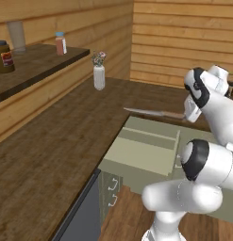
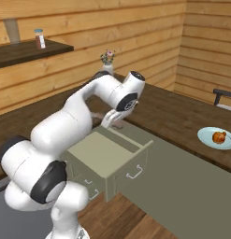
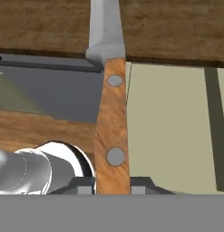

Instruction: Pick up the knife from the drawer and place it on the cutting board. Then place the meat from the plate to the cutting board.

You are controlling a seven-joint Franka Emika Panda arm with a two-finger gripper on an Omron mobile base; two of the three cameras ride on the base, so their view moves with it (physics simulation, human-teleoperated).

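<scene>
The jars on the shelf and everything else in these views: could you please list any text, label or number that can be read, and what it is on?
No text can be read.
Dark jar: red label, print too blurred to read.
Small red-banded bottle: label too small to read.
Knife handle: two plain rivets, no marking.

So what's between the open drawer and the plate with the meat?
In the right base view, bare dark wooden counter lies between the drawer and the plate with the meat; nothing stands on that stretch.

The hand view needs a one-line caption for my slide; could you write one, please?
Gripper shut on the knife by its wooden handle, held above the open drawer.
</scene>
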